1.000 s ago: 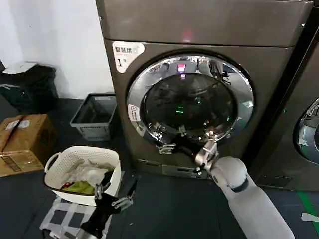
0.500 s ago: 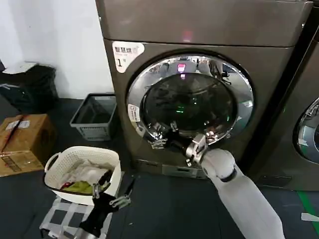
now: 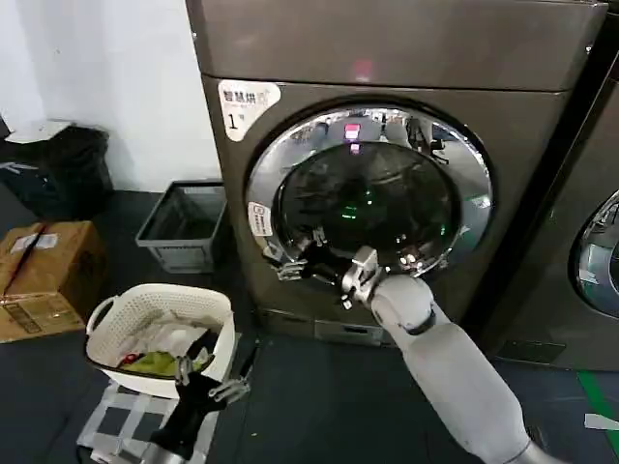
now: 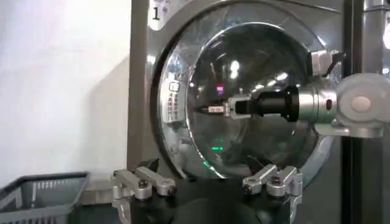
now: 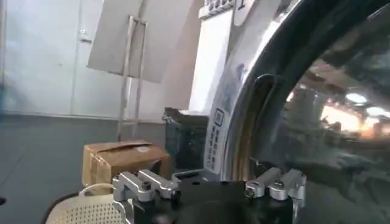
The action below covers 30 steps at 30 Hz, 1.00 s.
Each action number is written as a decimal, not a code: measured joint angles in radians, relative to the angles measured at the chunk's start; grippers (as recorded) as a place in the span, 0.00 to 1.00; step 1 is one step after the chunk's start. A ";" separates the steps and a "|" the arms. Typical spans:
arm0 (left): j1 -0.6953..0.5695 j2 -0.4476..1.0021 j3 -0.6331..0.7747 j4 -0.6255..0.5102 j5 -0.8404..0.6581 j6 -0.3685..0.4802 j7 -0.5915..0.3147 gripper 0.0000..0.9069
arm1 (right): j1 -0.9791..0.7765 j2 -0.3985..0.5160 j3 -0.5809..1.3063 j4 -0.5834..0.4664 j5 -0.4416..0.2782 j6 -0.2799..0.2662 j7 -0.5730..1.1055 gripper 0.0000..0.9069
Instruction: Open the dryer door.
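Observation:
The dryer [image 3: 387,48] is a bronze-grey front loader with a "1" sticker. Its door [image 3: 290,155], a chrome rim around dark glass, lies shut against the front. My right gripper [image 3: 293,259] is open and sits at the door's lower left rim, just in front of the chrome, holding nothing. From the left wrist view the same gripper [image 4: 210,109] reaches across the glass [image 4: 256,67] toward the rim. The right wrist view shows the rim's edge and the label [image 5: 214,143] just beyond my right gripper [image 5: 210,182]. My left gripper [image 3: 215,379] hangs low by the basket, open and empty.
A white basket [image 3: 126,319] of laundry stands on the floor at the lower left. A grey crate [image 3: 184,227] is beside the dryer, and a cardboard box [image 3: 48,275] lies further left. A neighbouring machine [image 3: 590,242] stands on the right.
My right gripper has moved left along the door's lower rim, from below the glass to the lower left edge. The left gripper barely moved. The door stays shut.

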 joint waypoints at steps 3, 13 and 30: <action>-0.001 -0.002 -0.001 0.000 0.005 -0.006 0.005 1.00 | 0.012 0.007 -0.005 -0.016 0.000 0.003 -0.002 1.00; 0.012 -0.003 -0.001 -0.010 -0.004 -0.008 0.007 1.00 | 0.047 0.033 -0.026 -0.086 -0.014 0.021 -0.014 1.00; 0.017 -0.004 0.000 -0.021 -0.006 0.008 0.007 1.00 | 0.087 0.073 -0.037 -0.175 0.038 0.041 -0.061 1.00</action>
